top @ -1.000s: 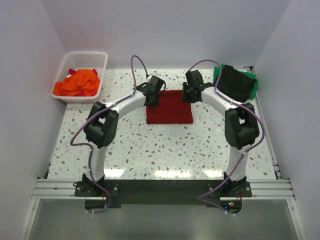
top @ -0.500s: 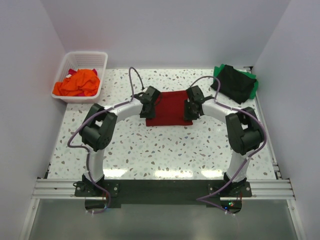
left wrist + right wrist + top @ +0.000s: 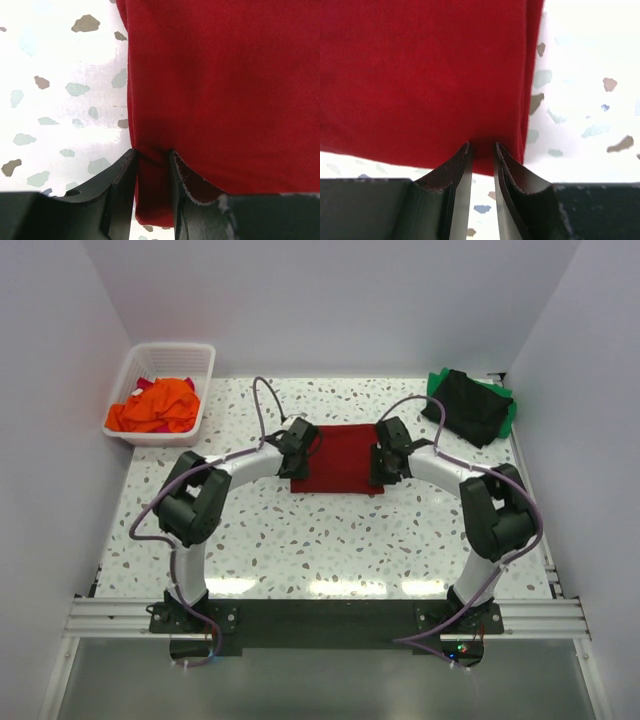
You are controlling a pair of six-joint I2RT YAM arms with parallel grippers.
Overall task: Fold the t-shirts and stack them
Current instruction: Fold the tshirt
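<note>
- Top view: the tips of both grippers sit under their own wrist bodies, so the jaw gap can't be read from there.
- The dark red t-shirt (image 3: 338, 458) lies flat as a rectangle in the middle of the table (image 3: 330, 540), between the two wrists.
- Both wrist views cut off most of the shirt, showing only red cloth, speckled tabletop and the fingers.
- Only the top view shows the white basket (image 3: 205, 370) in the far-left corner. An orange t-shirt (image 3: 160, 405) is heaped in it, with a pinkish-red scrap behind that is too small to make out.
- Only the top view shows the black t-shirt (image 3: 470, 405) in the far-right corner. It lies on a green t-shirt (image 3: 433, 383), which is mostly covered and peeks out at the edges.
- Left gripper (image 3: 152, 157): at the shirt's left edge. The fingers are a narrow gap apart, a fold of the red edge runs down between them, and they are not clamped on the cloth.
- Right gripper (image 3: 482, 150): near the shirt's right edge, by the hem. The fingers are nearly together with the tips slightly apart at the red cloth. Lower in the gap the tabletop shows through.
</note>
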